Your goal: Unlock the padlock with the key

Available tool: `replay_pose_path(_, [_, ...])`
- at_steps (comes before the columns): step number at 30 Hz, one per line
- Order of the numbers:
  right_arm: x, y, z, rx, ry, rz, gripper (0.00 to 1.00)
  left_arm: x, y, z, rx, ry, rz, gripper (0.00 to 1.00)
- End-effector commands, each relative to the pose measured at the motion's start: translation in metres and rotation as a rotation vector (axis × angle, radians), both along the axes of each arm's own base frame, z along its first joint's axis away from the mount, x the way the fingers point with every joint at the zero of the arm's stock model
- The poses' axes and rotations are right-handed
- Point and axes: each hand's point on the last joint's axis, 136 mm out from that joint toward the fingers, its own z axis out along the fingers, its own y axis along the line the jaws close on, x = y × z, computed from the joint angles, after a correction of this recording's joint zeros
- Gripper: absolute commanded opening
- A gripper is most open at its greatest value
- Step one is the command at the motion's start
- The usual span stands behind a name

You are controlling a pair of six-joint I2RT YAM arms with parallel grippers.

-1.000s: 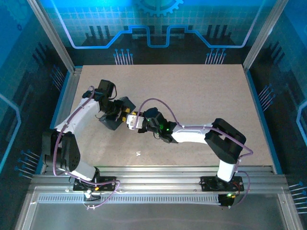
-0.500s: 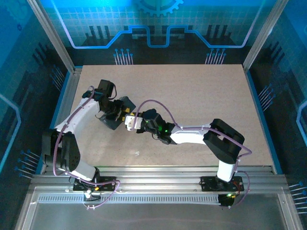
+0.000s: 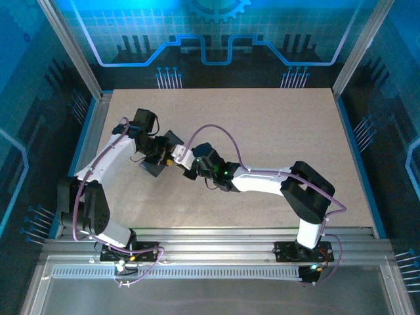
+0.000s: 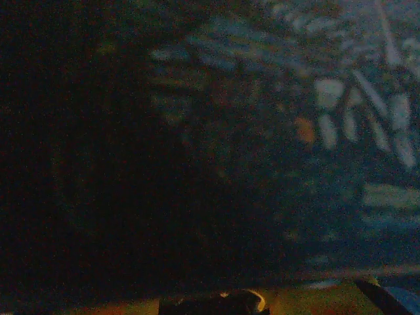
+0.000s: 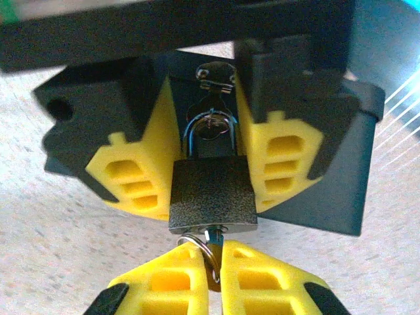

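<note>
Key in the padlock, both arms meeting over the left of the surface.

Closest in the right wrist view, the right end effector (image 5: 214,254) has its yellow fingers pressed nearly together on the key (image 5: 214,269), whose shaft sits in the keyhole in the underside of the padlock (image 5: 211,197). The padlock hangs upright, shackle closed, just beyond those fingertips. The left end effector (image 5: 211,164) comes in from the far side, its yellow pads (image 5: 141,177) set narrowly either side of the shackle; whether they actually clamp it I cannot tell. Behind them stands the dark tin (image 5: 348,190) on the speckled surface (image 5: 59,243).
</note>
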Motion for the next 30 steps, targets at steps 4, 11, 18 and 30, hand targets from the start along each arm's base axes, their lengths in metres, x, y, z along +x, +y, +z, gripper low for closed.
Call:
replay_pose_path(4, [-0.019, -0.002, -0.001, 0.223, 0.376, 0.005, 0.32, 0.000, -0.011, 0.012, -0.042, -0.036, -0.044, 0.00])
replay_pose_path(11, [-0.009, -0.014, 0.021, 0.453, 0.634, 0.035, 0.44, 0.001, -0.012, 0.010, -0.046, -0.044, -0.044, 0.00])
replay_pose_path(18, [-0.005, 0.002, 0.030, 0.570, 0.721, 0.063, 0.46, 0.003, -0.012, 0.013, -0.052, -0.056, -0.043, 0.00])
replay_pose_path(30, [0.011, 0.021, 0.023, 0.583, 0.774, 0.033, 0.30, 0.002, -0.015, 0.019, -0.070, -0.074, -0.049, 0.00])
